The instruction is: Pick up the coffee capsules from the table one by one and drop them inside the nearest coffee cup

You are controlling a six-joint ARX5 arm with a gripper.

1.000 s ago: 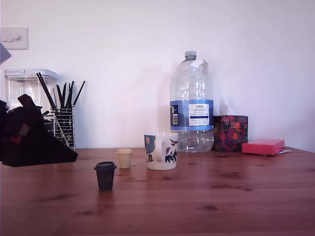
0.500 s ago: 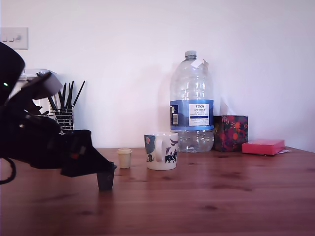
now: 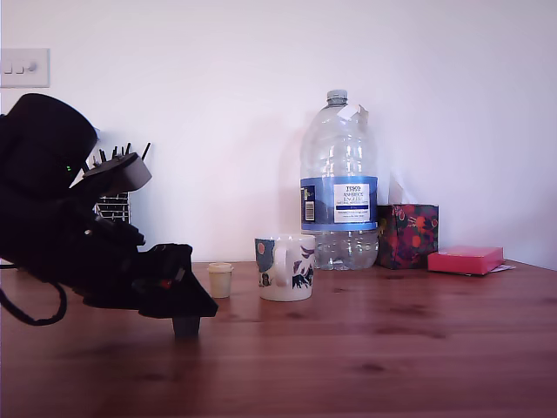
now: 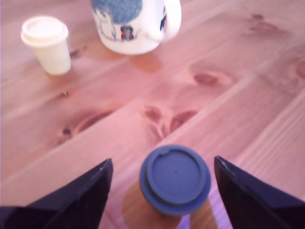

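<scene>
The gripper (image 4: 162,191) stands wide open with the black capsule (image 4: 175,180) upright on the table (image 3: 392,348) between its fingers, touching neither. Half a second ago the arm sat higher and further to the exterior view's left. Two capsules: the cream capsule (image 3: 220,279) stands just left of the one coffee cup (image 3: 285,267)

My jaws are black, dark wedges in the wrist view. The capsule (image 4: 175,179) between them shows a dark blue-grey lid there, and looks black (image 3: 185,326) in the exterior view. The other capsule (image 4: 46,44) is cream-yellow. The mug (image 3: 285,267) is white with dark blue, black and orange illustrations. The table (image 3: 392,348) is reddish-brown wood with darker knots.
</scene>
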